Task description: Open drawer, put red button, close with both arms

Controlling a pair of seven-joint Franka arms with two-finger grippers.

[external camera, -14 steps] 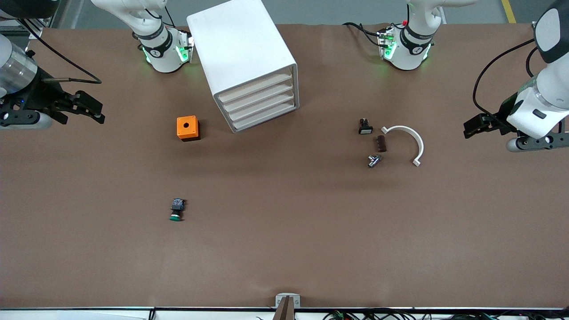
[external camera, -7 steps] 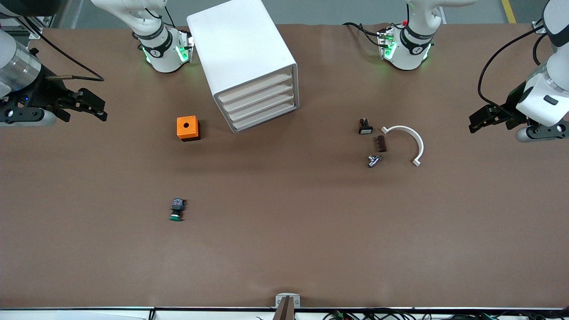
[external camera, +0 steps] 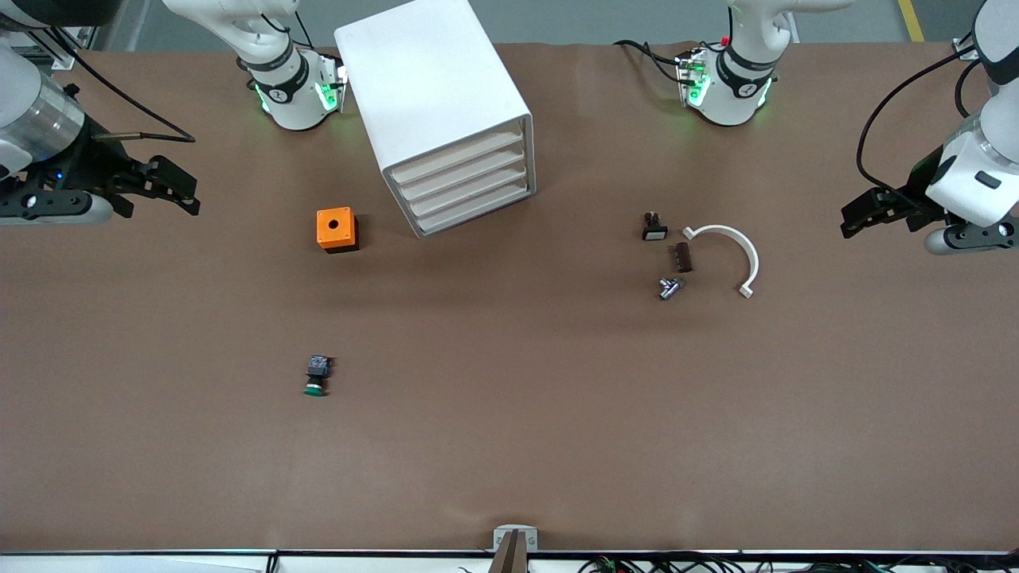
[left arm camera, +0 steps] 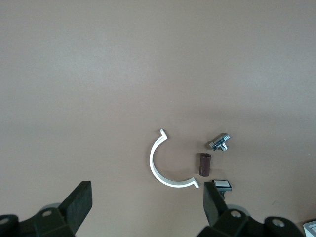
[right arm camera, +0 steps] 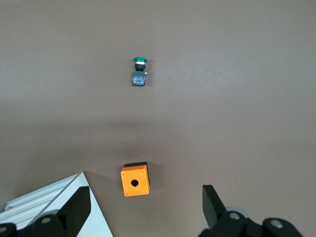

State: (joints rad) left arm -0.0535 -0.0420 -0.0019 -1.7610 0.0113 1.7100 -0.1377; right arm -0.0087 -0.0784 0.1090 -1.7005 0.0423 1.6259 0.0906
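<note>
No red-capped button shows in any view; it is hidden or out of view. The white drawer cabinet [external camera: 434, 95] stands between the arm bases with all its drawers [external camera: 466, 187] shut; a corner shows in the right wrist view [right arm camera: 54, 202]. My left gripper [external camera: 853, 219] is open and empty over the left arm's end of the table, its fingers wide apart in the left wrist view [left arm camera: 145, 207]. My right gripper [external camera: 187, 195] is open and empty over the right arm's end, also seen in the right wrist view [right arm camera: 145, 207].
A green-capped button [external camera: 317, 376] [right arm camera: 138, 73] lies nearer the camera than an orange box with a hole [external camera: 337, 229] [right arm camera: 135, 180]. Toward the left arm's end lie a white curved clip [external camera: 736, 255] [left arm camera: 160, 170], a brown cylinder [external camera: 682, 257], a metal fitting [external camera: 669, 288] and a small white-faced black part [external camera: 654, 228].
My right gripper has drifted a little toward the cabinet. My left gripper rose toward the bases a second ago and has hardly moved since. Nothing on the table moved.
</note>
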